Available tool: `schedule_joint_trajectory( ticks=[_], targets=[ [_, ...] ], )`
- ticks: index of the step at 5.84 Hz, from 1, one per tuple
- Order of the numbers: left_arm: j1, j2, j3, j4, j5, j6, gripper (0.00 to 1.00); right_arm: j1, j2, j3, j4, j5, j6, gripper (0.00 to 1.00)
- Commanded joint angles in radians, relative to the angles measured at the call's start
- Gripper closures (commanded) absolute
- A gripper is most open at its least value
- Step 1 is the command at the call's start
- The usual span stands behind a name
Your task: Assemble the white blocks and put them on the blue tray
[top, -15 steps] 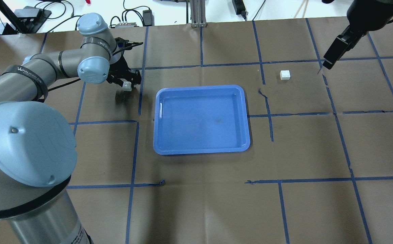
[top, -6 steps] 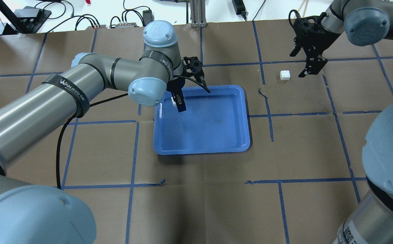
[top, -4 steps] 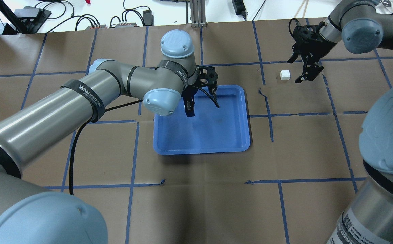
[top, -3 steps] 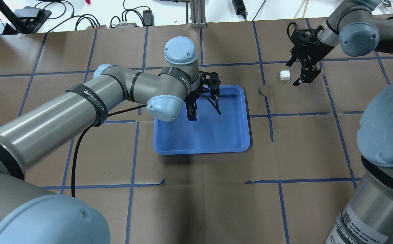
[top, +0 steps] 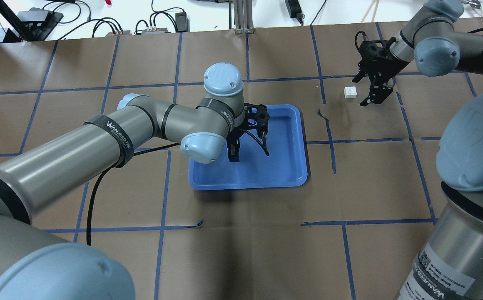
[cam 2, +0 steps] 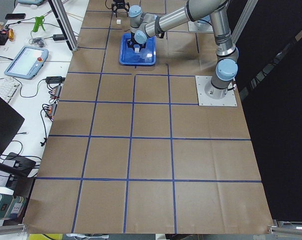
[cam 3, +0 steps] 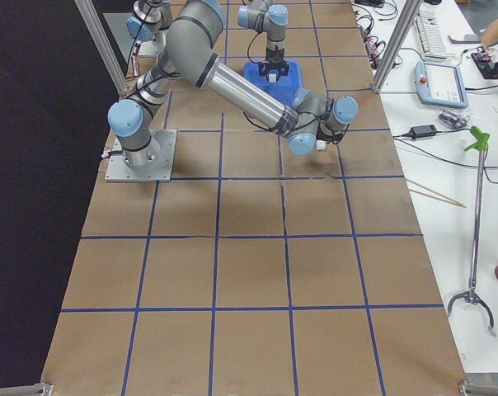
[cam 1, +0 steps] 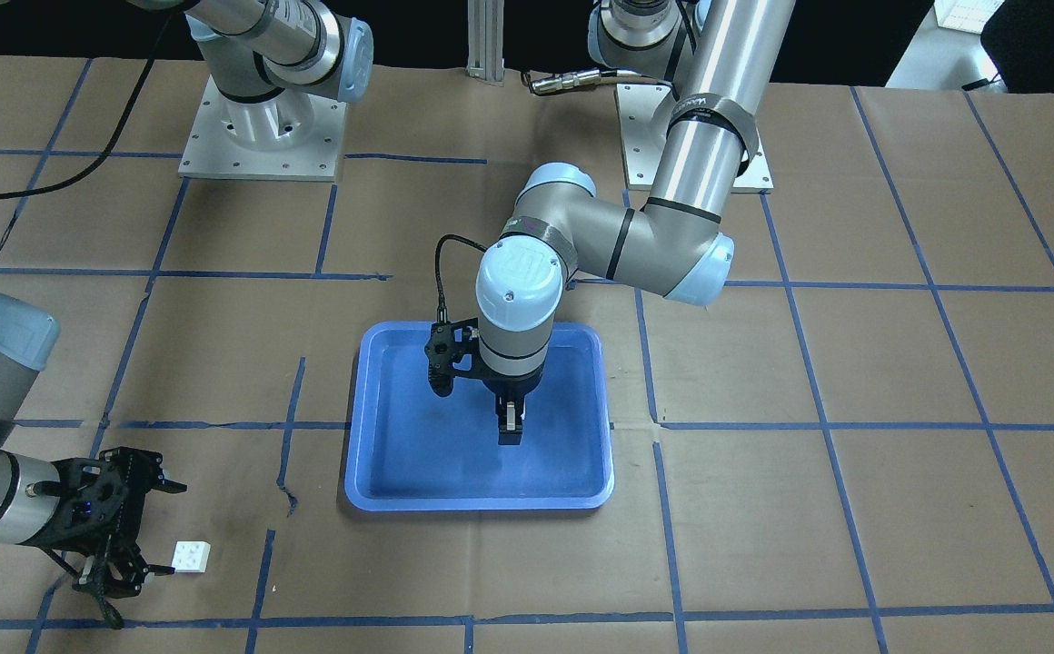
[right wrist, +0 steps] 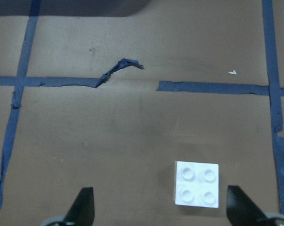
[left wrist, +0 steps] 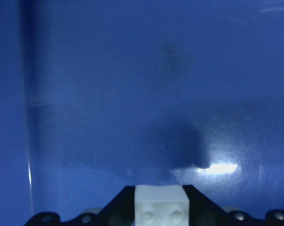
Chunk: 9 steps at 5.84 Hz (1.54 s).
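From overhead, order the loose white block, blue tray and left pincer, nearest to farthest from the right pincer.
1. Loose white block, just beside the right pincer.
2. Blue tray, mid-table.
3. Left pincer, over the tray, holding the other white block.

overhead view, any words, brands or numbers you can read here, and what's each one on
"WANJEED": white letters on the black band around the left arm; the small characters after it are too blurred to read.
"UR": faint embossed logo on the blue joint cap of the same arm.
Sticker on the right arm, at the lower right: a code square and lines of print, too small to read.
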Motion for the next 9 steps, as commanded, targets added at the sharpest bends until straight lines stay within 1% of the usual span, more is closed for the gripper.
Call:
schedule_joint_trajectory(
  ticks=[1, 2, 3, 4, 5, 6, 7, 8, 9],
  targets=[
    [0.0, -0.007, 0.0, 0.006, 0.002, -0.008, 0.85, -0.002, 0.014, 0.002, -0.013, 0.002, -0.002, 0.0],
    [0.0, -0.01, -0.01, 0.005, -0.007, -0.015, 0.23, -0.002, 0.02, 0.005, -0.012, 0.002, -0.002, 0.0],
    [0.0, -0.01, 0.008, 0.002, -0.006, -0.015, 0.17, -0.002, 0.019, 0.011, -0.015, 0.052, -0.002, 0.0],
    [0.001, 0.006, 0.019, -0.001, -0.001, -0.015, 0.02, -0.002, 0.02, 0.009, -0.015, 0.081, -0.002, 0.02],
    [0.011, 0.035, 0.057, -0.035, 0.0, -0.02, 0.01, -0.002, 0.02, 0.008, -0.016, 0.081, -0.002, 0.07],
    [0.024, 0.094, 0.154, -0.169, 0.003, -0.054, 0.01, -0.002, 0.022, 0.005, -0.018, 0.081, -0.003, 0.07],
    [0.037, 0.128, 0.246, -0.314, 0.002, -0.089, 0.01, -0.002, 0.026, 0.003, -0.032, 0.08, -0.006, 0.07],
    [0.038, 0.168, 0.288, -0.342, 0.0, -0.11, 0.01, -0.002, 0.032, 0.003, -0.042, 0.078, -0.008, 0.08],
    [0.041, 0.238, 0.269, -0.348, 0.0, -0.159, 0.01, -0.002, 0.037, 0.003, -0.045, 0.072, -0.008, 0.13]
  ],
)
